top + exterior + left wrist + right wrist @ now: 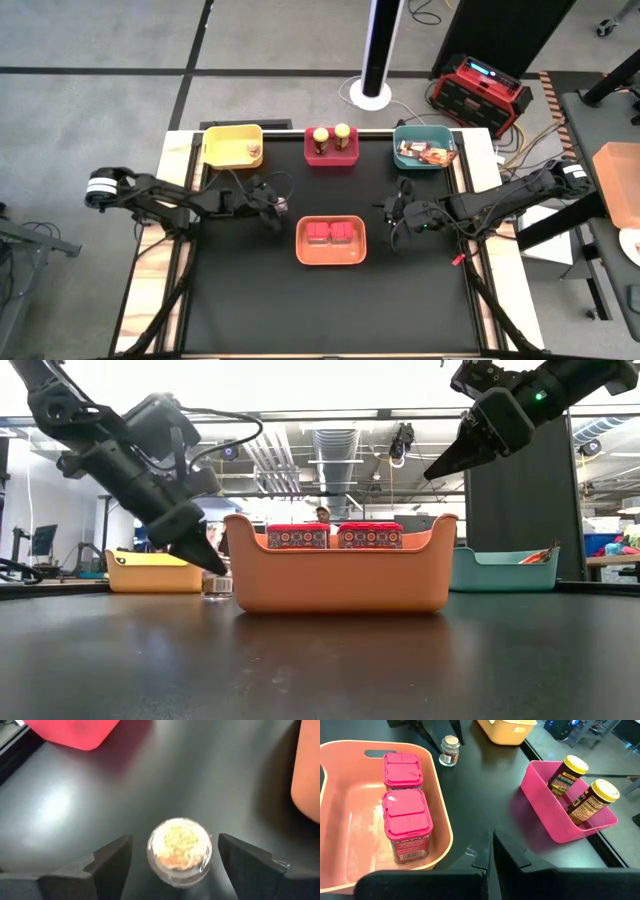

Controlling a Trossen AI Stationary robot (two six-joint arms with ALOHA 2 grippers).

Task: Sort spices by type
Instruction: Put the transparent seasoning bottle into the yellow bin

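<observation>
A small clear shaker (179,851) stands upright on the black table, left of the orange tray (331,258). My left gripper (274,212) is low over it and open. Its fingers (114,861) stand on either side of the shaker with a gap on each side. A second shaker (253,150) lies in the yellow tray (225,140). Two red tubs (402,795) stand in the orange tray. Two yellow-lidded jars (580,790) lean in the red tray (331,158). Printed packets (425,153) lie in the teal tray (405,135). My right gripper (432,472) hangs shut, right of the orange tray, clear of the table.
The yellow, red and teal trays stand in a row along the table's far edge. The orange tray sits mid-table between my two arms. The black tabletop (330,310) toward the near edge is bare. Beyond the table stand a red case (480,92) and a white post (378,50).
</observation>
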